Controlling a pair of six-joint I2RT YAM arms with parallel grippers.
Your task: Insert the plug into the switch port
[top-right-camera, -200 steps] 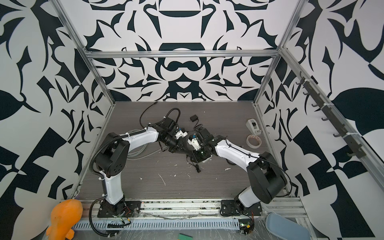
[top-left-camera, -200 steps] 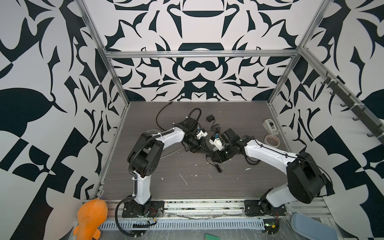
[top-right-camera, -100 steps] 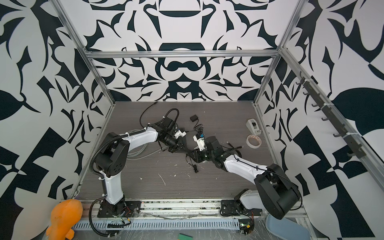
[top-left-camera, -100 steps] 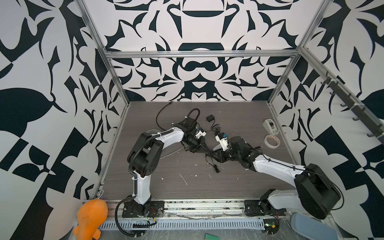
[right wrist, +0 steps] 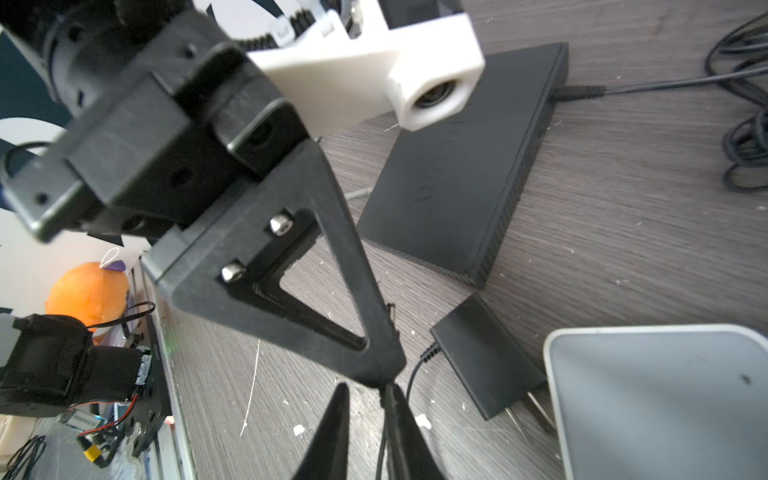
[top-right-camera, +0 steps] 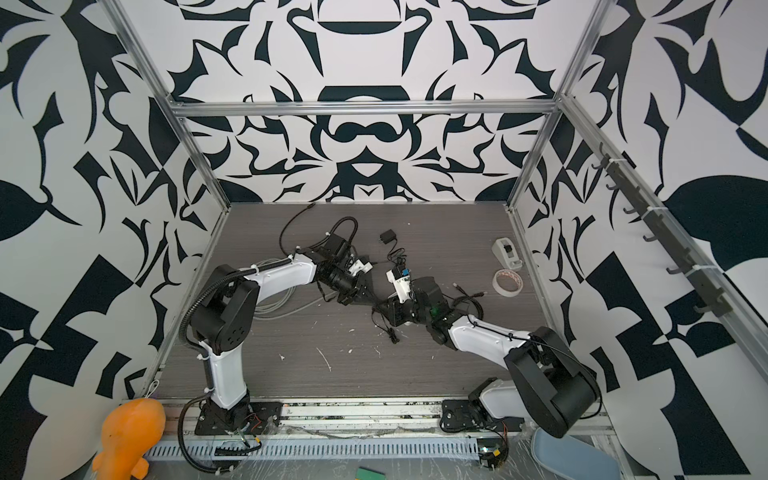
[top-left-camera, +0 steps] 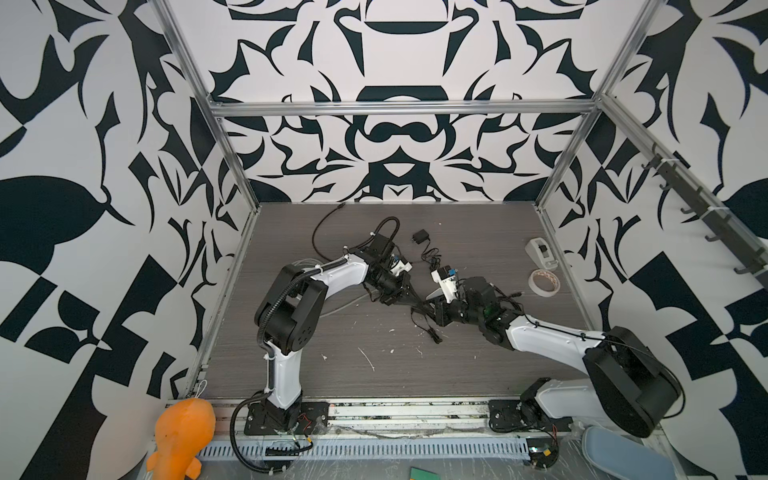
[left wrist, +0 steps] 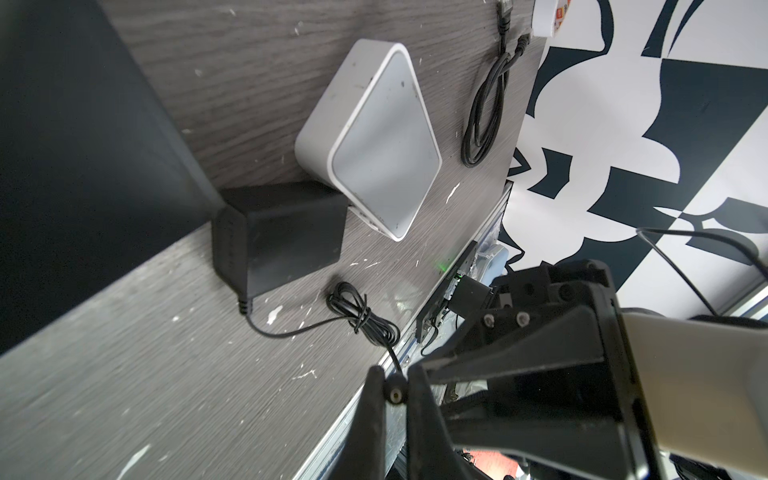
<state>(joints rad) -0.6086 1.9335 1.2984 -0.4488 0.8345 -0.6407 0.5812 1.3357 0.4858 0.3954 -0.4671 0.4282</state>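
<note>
The right arm reaches in over the mid-counter, its gripper beside the left one. Its pincer (right wrist: 366,388) is narrowly spread, with the thin black cable (right wrist: 411,376) running between the fingers and not visibly clamped. The small round black barrel plug (left wrist: 394,392) stays pinched in the left pincer (left wrist: 395,374), so insertion is judged not yet begun. The flat matte-black rectangular switch box (right wrist: 465,166) lies mid-counter (right wrist: 623,232); no free port can be made out.

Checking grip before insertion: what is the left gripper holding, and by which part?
The left gripper is shut on the barrel plug, pinching its body from both sides, round tip facing the wrist camera.
</note>
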